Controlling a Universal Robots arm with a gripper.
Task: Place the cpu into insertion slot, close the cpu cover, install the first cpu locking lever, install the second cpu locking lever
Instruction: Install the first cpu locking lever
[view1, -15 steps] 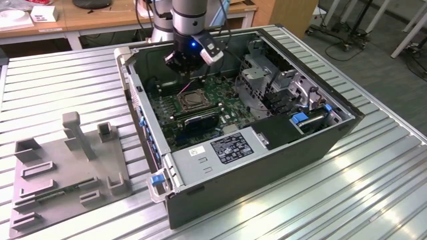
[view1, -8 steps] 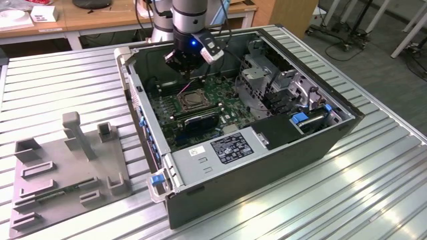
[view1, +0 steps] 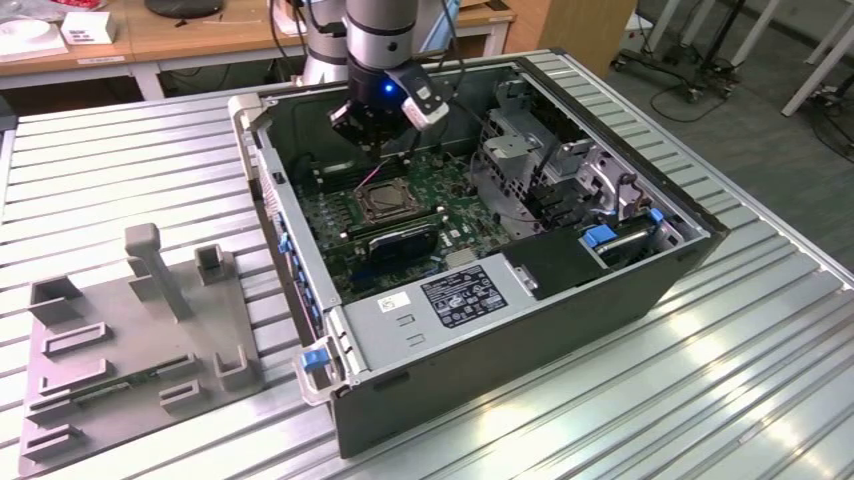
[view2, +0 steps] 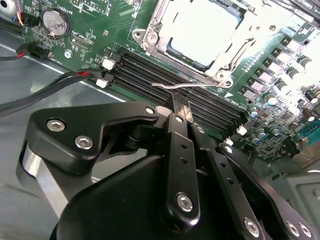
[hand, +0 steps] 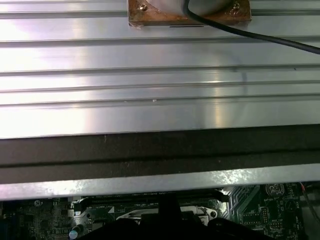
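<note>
Ribbed metal table (view1: 134, 160) is carrying an open computer case (view1: 507, 385). Pincer (view2: 180, 102) is hanging inside it, fingers pressed together on nothing, tips sitting just beside a thin wire locking lever (view2: 192, 85); contact unclear. Lever is sticking up at a slant at the insertion slot (view1: 383, 200). The cpu (view2: 205, 32) is sitting in it, cpu cover (view2: 150, 37) lying flat around it.
</note>
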